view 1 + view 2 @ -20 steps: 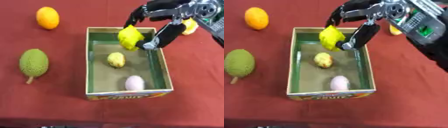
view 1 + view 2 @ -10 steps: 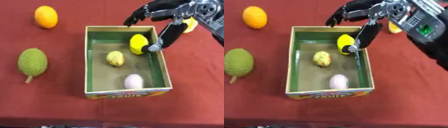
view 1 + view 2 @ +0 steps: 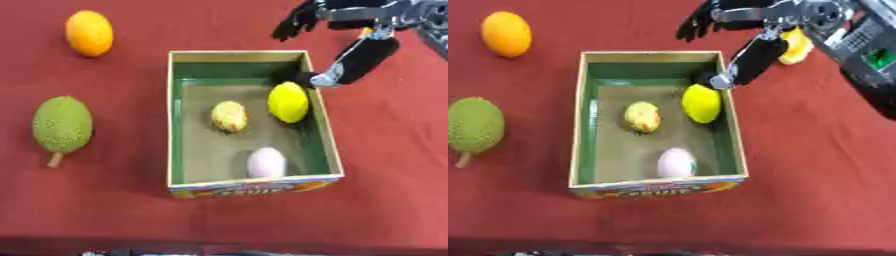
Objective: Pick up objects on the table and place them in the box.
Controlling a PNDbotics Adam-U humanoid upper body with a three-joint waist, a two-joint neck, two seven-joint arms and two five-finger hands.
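- My right hand [image 3: 745,35], black with silver joints, hangs in the upper right of the frame, above the far right corner of the box, with its fingers spread and straight and nothing held in them.
- One long finger reaches down toward the box's right wall; its black tip sits just beside the top of the smooth yellow lemon-shaped fruit [image 3: 288,102], and I cannot tell whether they touch.
- The open cardboard box with green inner walls and a printed front panel [image 3: 178,150] stands in the middle of the frame on the dark red desk [image 3: 385,165].
- The yellow fruit lies inside the box against its right wall, in the far half.
- A smaller bumpy yellow-orange fruit [image 3: 229,116] lies near the box's middle, left of the yellow one and apart from it.
- A pale pink egg-shaped object [image 3: 265,162] lies near the front wall of the box.
- Out on the desk, a round orange fruit [image 3: 89,33] sits in the upper left of the frame, well apart from the box.
- A large rough green oval fruit with a short stem [image 3: 62,125] lies at the left edge, left of the box.
- A small yellow thing [image 3: 797,46] shows behind my right hand, mostly hidden.
- My left hand shows in neither view.
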